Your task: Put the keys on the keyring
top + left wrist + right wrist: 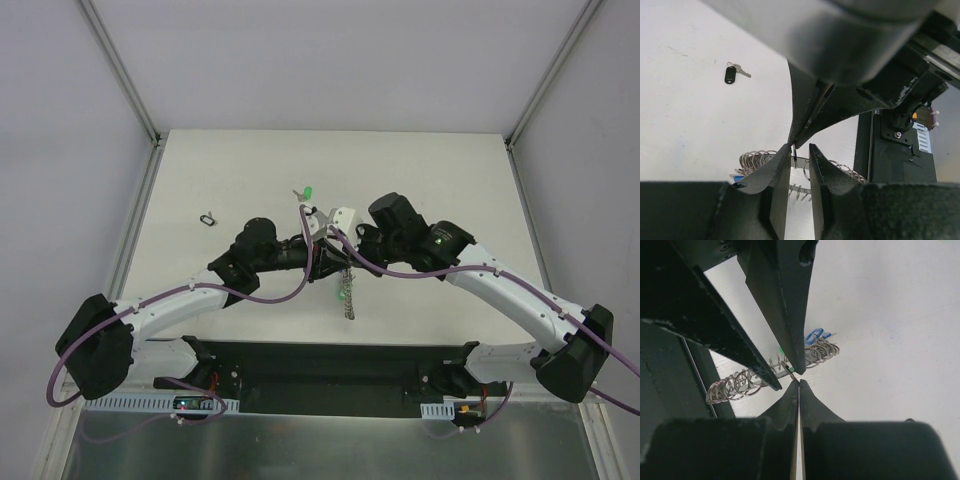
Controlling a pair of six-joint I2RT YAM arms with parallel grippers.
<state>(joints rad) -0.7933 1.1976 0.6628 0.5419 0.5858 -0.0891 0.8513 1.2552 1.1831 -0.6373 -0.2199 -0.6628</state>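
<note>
Top external view: the coiled, ribbed silver keyring (347, 292) is shown beneath the meeting tips of the right gripper (799, 382), pinched together, and the left gripper (800, 148), held slightly apart. A green-headed key (308, 190) is seen beyond.

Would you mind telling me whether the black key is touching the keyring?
Apart. The left wrist view shows the black key lying alone, with bare table between it and the keyring.
</note>
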